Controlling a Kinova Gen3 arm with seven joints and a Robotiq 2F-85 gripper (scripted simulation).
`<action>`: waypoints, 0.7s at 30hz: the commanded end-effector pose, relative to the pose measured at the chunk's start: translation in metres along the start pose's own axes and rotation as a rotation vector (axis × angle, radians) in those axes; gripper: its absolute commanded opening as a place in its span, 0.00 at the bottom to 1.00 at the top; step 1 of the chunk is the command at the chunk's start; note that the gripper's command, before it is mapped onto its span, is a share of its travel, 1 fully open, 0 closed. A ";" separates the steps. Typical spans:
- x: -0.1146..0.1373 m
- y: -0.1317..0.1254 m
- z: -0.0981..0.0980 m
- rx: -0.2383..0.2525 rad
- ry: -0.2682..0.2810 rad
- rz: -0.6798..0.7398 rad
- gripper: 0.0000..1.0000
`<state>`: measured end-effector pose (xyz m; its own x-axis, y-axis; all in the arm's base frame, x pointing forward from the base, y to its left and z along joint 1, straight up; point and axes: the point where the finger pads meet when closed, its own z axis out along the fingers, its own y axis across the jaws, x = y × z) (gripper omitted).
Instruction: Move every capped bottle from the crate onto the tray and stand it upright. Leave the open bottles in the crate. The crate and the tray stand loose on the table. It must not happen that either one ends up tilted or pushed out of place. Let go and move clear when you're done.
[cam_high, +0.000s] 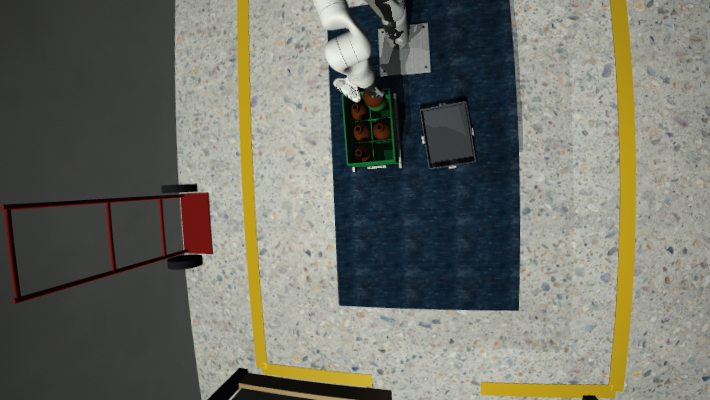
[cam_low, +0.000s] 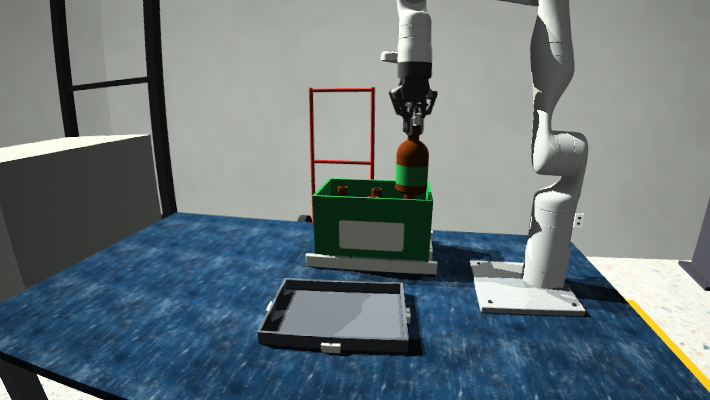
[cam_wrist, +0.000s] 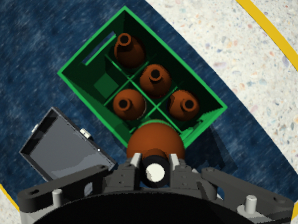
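Note:
My gripper (cam_low: 414, 127) is shut on the neck of a brown bottle with a green label (cam_low: 412, 167). It holds the bottle upright, with the bottom just above the front right corner of the green crate (cam_low: 372, 220). In the wrist view the held bottle (cam_wrist: 154, 145) hangs right below the fingers, and a pale cap (cam_wrist: 154, 172) shows between them. Several more brown bottles (cam_wrist: 154, 79) stand in the crate's compartments (cam_high: 371, 129); they are open. The dark grey tray (cam_low: 340, 315) lies empty in front of the crate, and it also shows from above (cam_high: 447, 134).
The arm's base plate (cam_low: 527, 295) stands to the right of the crate. A red hand truck (cam_low: 342, 135) stands behind the table. A pale box (cam_low: 70, 200) sits off the table's left side. The table's edge runs close in front of the tray.

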<state>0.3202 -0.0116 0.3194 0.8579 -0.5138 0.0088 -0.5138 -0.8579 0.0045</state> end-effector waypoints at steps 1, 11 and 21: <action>-0.001 0.000 -0.001 0.001 -0.001 0.000 0.00; -0.002 -0.001 -0.006 0.005 -0.004 0.001 0.00; 0.001 -0.017 -0.005 0.002 0.000 0.001 0.00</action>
<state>0.3243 -0.0096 0.3228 0.8554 -0.5179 0.0087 -0.5179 -0.8554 0.0098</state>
